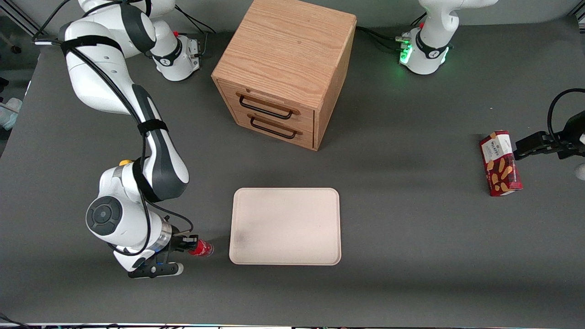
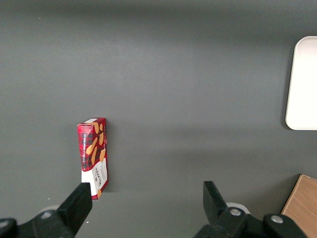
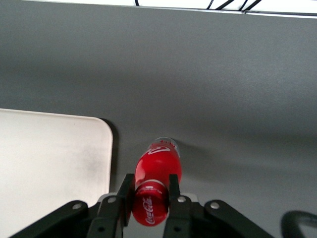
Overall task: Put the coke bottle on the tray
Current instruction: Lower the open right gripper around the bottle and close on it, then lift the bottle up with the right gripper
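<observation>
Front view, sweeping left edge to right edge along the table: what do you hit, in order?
Gripper with its fingers shut on the coke bottle → tray, bare → wooden drawer cabinet, overlapping the tray's span but farther from the camera → red snack box toward the parked arm's end.

Dark grey desk (image 1: pixel 411 256) here. Sitting on it: a wooden drawer cabinet (image 1: pixel 285 68) farther from the front camera, the cream tray (image 1: pixel 285 226) nearer, and a red snack box (image 1: pixel 500 163) lying way off toward the parked arm's end.

The pincer (image 1: pixel 183 246) hangs just beside the tray, toward the working arm's end, clamped on the coke bottle (image 1: pixel 201 248).
</observation>
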Controlling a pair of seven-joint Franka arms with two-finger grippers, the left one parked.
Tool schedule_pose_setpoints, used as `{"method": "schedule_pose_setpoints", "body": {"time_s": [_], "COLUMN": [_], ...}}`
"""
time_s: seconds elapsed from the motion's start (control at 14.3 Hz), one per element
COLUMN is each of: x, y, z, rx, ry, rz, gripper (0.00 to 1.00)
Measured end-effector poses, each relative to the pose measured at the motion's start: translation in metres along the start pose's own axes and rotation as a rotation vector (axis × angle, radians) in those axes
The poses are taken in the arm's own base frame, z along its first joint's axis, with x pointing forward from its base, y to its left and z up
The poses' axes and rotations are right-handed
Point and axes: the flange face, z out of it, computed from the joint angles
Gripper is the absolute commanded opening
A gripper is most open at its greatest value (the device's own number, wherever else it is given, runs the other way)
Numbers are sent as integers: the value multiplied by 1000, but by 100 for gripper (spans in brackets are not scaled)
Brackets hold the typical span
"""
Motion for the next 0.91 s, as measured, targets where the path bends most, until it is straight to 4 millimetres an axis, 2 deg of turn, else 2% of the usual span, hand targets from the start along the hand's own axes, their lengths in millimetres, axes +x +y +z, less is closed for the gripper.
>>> {"method": "schedule_pose_setpoints", "body": {"time_s": [0.07, 0.42, 0.56, 0.7, 0.91], "x": [0, 0, -2, -4, -12], "y": [0, 0, -1, -2, -2], "z": [0, -1, -8, -31, -84], "rx": [0, 0, -3, -6, -8], "ry": [0, -3, -18, -32, -38], "rz": [-1, -11, -13, -14, -16], "gripper": [0, 0, 0, 0, 0]}}
